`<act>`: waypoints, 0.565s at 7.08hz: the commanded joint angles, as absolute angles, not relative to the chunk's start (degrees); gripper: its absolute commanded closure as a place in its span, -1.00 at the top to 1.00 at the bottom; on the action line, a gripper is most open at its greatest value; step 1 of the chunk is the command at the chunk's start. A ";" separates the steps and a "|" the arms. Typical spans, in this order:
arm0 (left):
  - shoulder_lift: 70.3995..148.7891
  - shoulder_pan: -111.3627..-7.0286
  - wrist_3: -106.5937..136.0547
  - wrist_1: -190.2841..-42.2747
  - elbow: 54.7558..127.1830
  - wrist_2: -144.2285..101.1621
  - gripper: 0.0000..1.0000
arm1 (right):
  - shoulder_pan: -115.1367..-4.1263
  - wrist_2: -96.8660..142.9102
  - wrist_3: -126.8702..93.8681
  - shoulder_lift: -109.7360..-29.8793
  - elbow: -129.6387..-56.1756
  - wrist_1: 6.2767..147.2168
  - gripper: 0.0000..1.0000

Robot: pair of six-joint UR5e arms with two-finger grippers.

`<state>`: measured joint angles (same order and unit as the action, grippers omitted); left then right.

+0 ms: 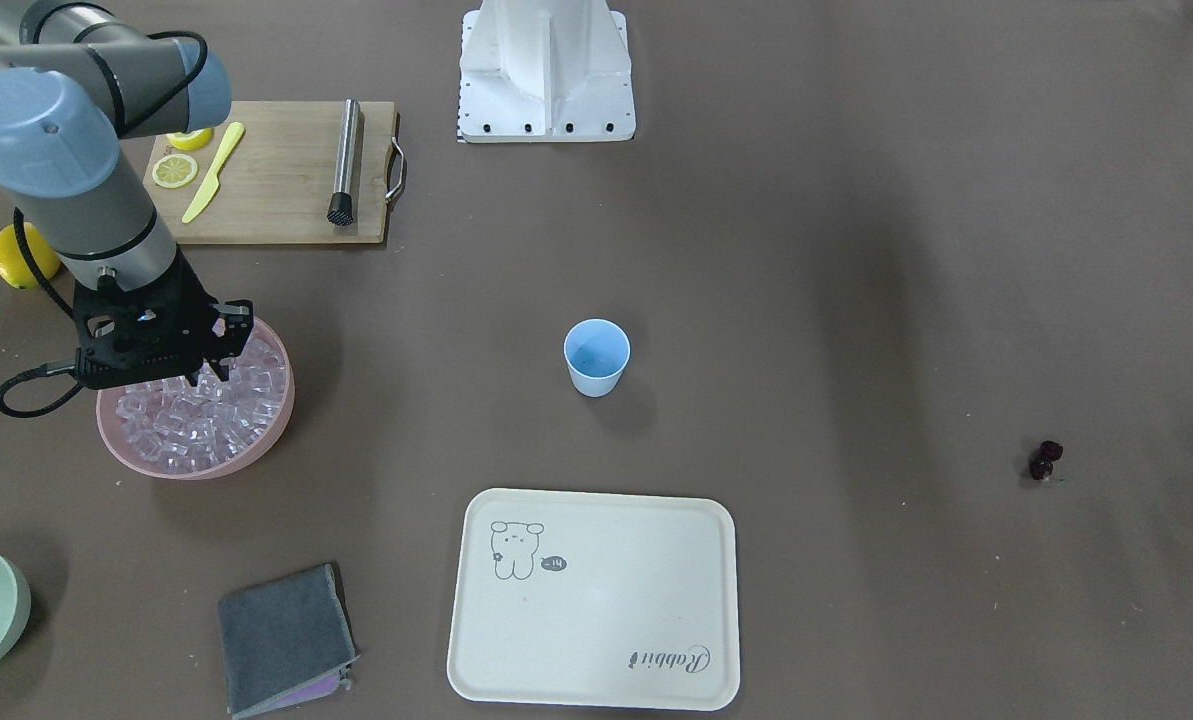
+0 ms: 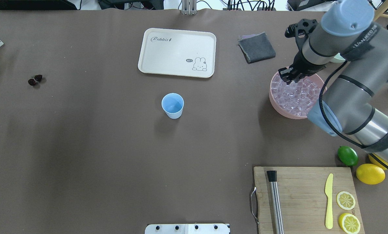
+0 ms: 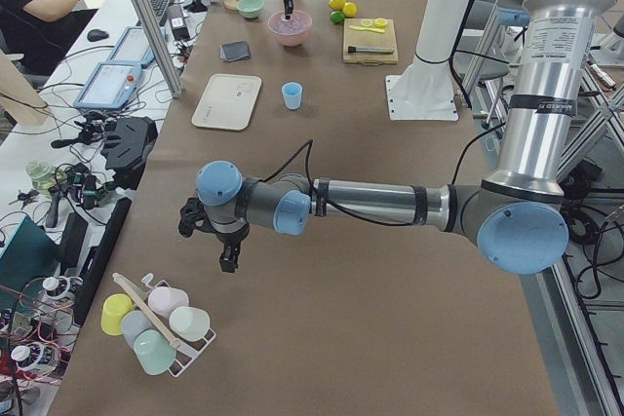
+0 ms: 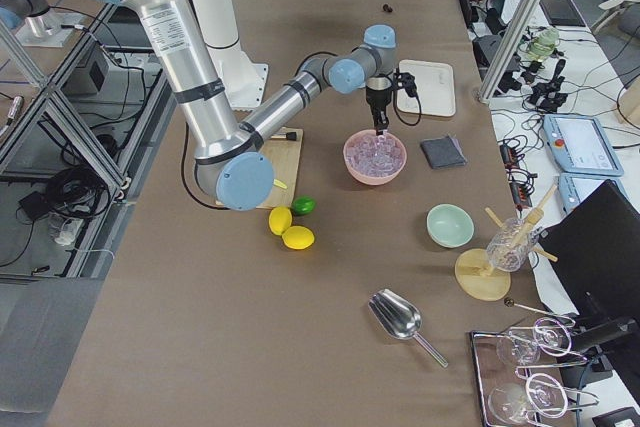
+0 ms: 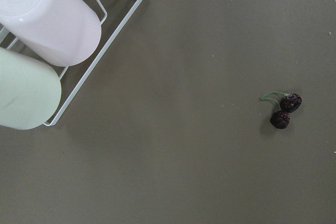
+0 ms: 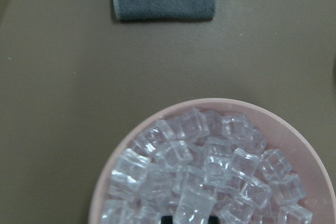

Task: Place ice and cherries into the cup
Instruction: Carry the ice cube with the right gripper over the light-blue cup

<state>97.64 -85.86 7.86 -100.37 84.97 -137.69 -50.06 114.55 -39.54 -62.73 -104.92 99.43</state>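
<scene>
Step in hand, by my judgement: picking ice for the first load.

Right gripper [image 1: 214, 368]: fingertips are above the ice [image 6: 210, 161] in the pink bowl [image 1: 191, 468], near the rim farthest from the robot. In the right wrist view only two dark tips show at the bottom edge, one on each side of a single cube. The gap is about that cube's width. Whether they already pinch it cannot be told.

Cup [image 1: 596, 357]: upright at table centre, no ice or fruit visible inside. In the overhead view it lies at about 9 o'clock from the bowl, well apart, so the carry runs straight across.

Cherries [image 5: 290, 102]: on the bare table, further out at 9 o'clock from the cup. In the left wrist view they sit at 3 o'clock from centre, stem toward 10 o'clock.

Left gripper [image 3: 227, 262]: points down above the table and is the nearer arm to the cherries. It touches nothing visible, and its opening cannot be judged.
</scene>
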 commanded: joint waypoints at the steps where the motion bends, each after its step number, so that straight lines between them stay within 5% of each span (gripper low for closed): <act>1: 98.00 -85.78 7.91 -100.37 84.99 -137.72 0.97 | -43.72 111.47 -53.27 -51.72 -104.51 107.75 -0.46; 4: 97.91 -85.87 7.91 -100.89 84.99 -137.73 0.97 | -34.57 106.19 -69.74 -32.31 -86.90 107.59 -0.46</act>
<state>97.97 -85.79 7.91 -100.53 85.02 -137.76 -38.32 108.86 -63.01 -40.27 -94.76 107.95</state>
